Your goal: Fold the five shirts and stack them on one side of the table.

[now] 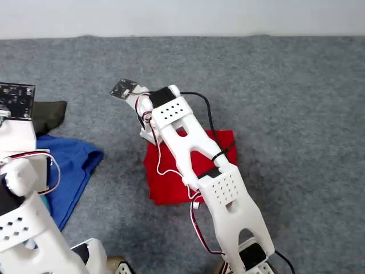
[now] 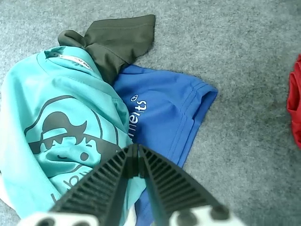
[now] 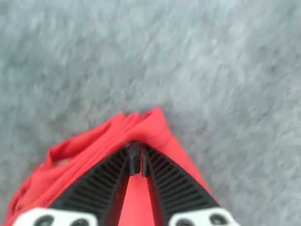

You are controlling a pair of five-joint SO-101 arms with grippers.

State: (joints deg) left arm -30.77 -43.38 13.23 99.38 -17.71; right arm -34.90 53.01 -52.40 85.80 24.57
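A folded red shirt [image 1: 166,188] lies in the middle of the grey table, under the right arm [image 1: 177,123]. In the right wrist view my right gripper [image 3: 135,162] is shut, its tips pinching a raised edge of the red shirt [image 3: 94,146]. At the table's left side lies a heap of a teal printed shirt [image 2: 56,122], a blue shirt [image 2: 164,113] and a dark olive shirt [image 2: 120,37]. My left gripper [image 2: 136,155] hangs shut over the teal shirt's edge with nothing in it. The blue shirt [image 1: 71,162] and the dark shirt [image 1: 48,114] also lie beside the left arm in the high view.
Grey carpet-like cloth [image 1: 285,97] covers the table, with open room at the right and back. The red shirt's edge [image 2: 296,108] lies to one side of the left wrist view. A pale wall runs behind the table's far edge.
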